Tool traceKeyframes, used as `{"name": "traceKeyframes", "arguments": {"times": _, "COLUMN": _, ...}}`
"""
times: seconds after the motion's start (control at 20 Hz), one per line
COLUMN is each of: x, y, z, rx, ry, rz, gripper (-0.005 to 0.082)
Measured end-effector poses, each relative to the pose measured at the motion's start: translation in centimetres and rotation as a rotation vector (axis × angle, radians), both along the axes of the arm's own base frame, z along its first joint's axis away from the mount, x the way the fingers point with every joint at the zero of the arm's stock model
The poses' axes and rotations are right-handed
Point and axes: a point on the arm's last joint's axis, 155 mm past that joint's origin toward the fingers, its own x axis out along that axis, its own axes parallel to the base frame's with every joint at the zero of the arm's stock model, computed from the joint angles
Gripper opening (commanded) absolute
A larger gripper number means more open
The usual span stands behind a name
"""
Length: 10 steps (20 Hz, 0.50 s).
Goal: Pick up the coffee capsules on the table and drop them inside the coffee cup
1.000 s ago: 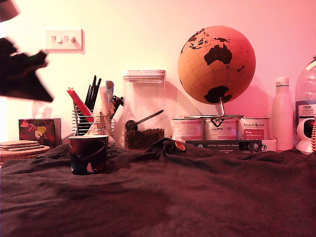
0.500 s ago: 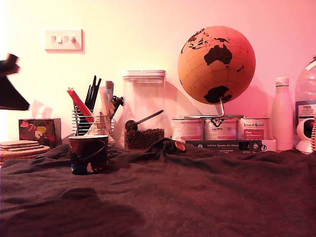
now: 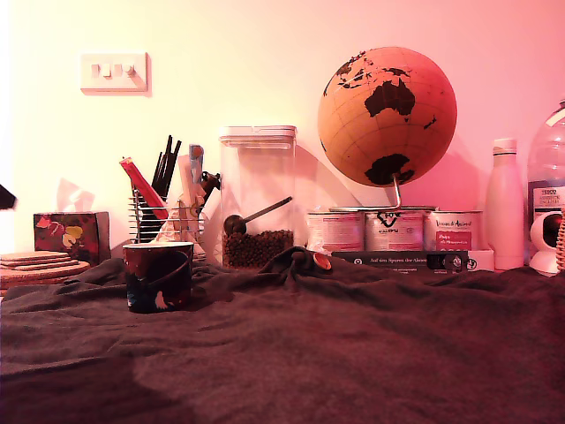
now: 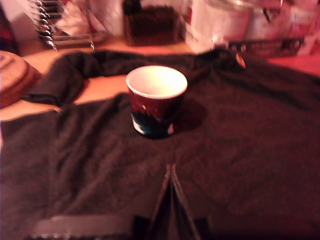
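Note:
The coffee cup (image 3: 159, 276) stands upright on the dark cloth of the table (image 3: 353, 344) at the exterior view's left; it is dark with red and white splashes. In the wrist view the cup (image 4: 156, 100) shows a pale inside with nothing visible in it. An orange-copper coffee capsule (image 3: 322, 261) lies by a cloth fold in front of the tins, and also shows in the wrist view (image 4: 241, 60). I cannot make out a grey-green capsule. My gripper (image 4: 171, 169) hovers short of the cup, fingers pressed together on nothing. Only a dark sliver of the arm (image 3: 4, 198) shows in the exterior view.
Along the back wall stand a wire utensil holder (image 3: 166, 216), a clear canister of beans (image 3: 257, 199), three tins (image 3: 393, 230), a globe (image 3: 387, 117) and a white bottle (image 3: 505, 205). Cork mats (image 3: 35, 265) lie at the exterior view's left.
The arm has drawn off to the exterior view's left, from a large dark shape to a sliver at the edge. Cup and capsule have not moved.

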Motion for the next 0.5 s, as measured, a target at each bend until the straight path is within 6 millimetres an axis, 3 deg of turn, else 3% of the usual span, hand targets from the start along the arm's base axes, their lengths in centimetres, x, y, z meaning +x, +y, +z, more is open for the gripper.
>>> {"name": "traceKeyframes", "arguments": {"times": 0.5, "x": -2.6, "y": 1.3, "z": 1.6, "rx": -0.006, "ry": -0.05, "rz": 0.033, "gripper": -0.0015}}
